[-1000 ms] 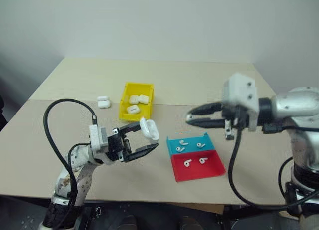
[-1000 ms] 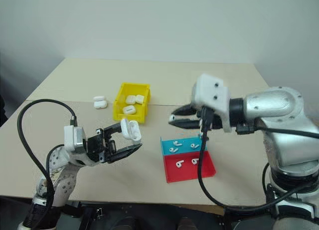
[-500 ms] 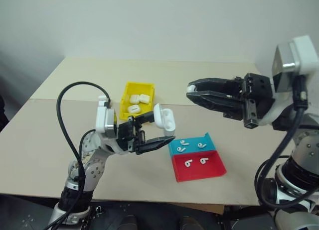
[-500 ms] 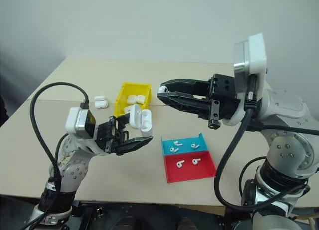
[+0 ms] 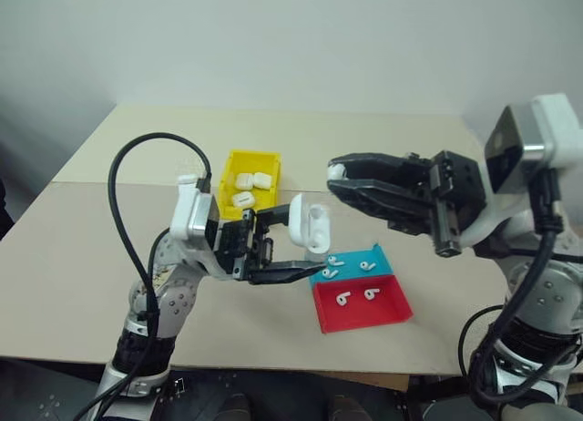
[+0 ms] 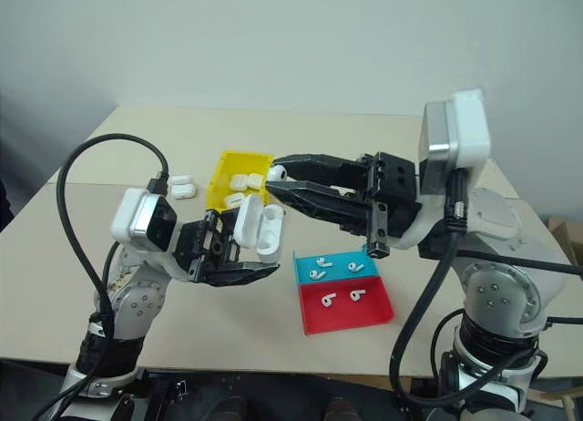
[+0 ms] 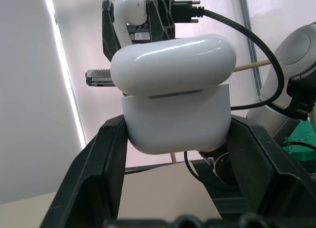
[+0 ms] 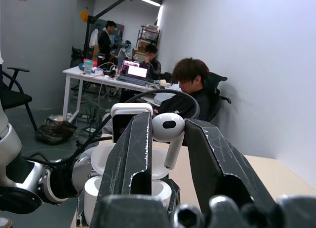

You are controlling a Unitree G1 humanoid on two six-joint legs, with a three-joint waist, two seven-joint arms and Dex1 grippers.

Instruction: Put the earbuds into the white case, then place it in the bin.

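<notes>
White earbud (image 8: 168, 127), pinched stem-down in right claw (image 5: 339, 177), poised just above open white case (image 5: 308, 227) (lid up) clamped in left claw (image 5: 305, 243).

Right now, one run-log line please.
left end effector: holds open glossy white case | right end effector: holds white earbud above case | yellow bin: waiting

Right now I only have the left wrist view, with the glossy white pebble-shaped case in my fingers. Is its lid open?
Observer: Yes. The white case, held in the left gripper, has its lid up.
Operator: What is the right gripper holding?
Observer: The right gripper pinches one tiny white earbud, stem down.
Operator: Any earbuds left on the table?
Observer: Three lie in the shallow blue tray, two in the red tray.
</notes>
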